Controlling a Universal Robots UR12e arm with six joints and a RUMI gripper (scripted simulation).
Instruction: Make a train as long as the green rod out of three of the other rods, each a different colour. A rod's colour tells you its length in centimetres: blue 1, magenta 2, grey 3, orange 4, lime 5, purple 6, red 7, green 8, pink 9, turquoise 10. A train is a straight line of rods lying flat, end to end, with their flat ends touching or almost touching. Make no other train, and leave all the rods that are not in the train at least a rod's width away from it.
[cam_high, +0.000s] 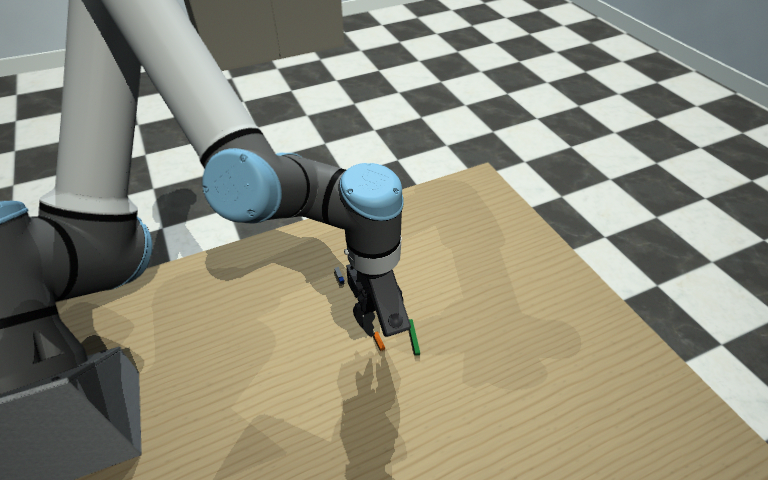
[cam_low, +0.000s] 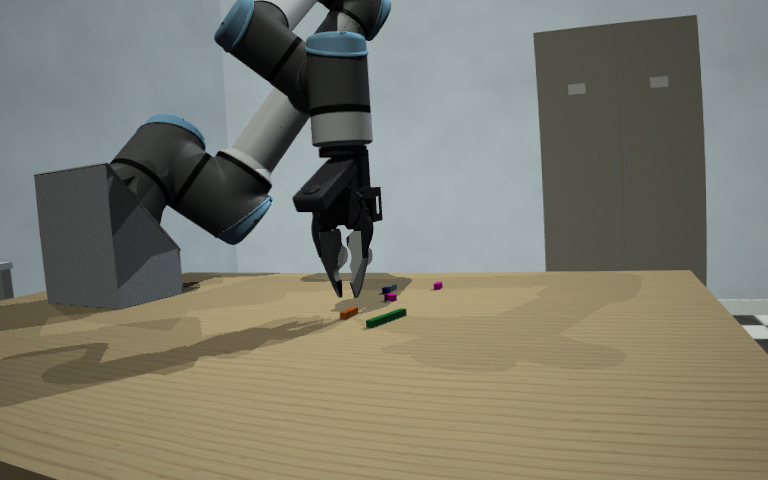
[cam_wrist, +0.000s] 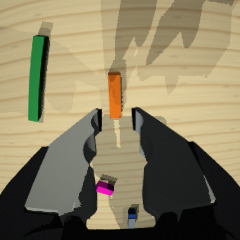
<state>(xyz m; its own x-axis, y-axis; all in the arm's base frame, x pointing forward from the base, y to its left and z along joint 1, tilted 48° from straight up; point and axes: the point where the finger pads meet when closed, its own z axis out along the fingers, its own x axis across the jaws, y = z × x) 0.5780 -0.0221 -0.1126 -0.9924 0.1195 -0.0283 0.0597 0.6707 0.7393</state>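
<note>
Pale grey tubes, charcoal joints (cam_high: 373, 234) (cam_low: 339, 82) with black bands and light-blue round caps (cam_high: 240, 185) (cam_low: 336, 44), small screws.

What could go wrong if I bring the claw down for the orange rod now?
The claw is only narrowly open, so a slightly off-centre descent may land a fingertip on the orange rod.

The blue rod and grey rod seem to meet end to end; a nudge could split them.

A magenta rod lies close to that pair, perhaps crowding the train.
</note>
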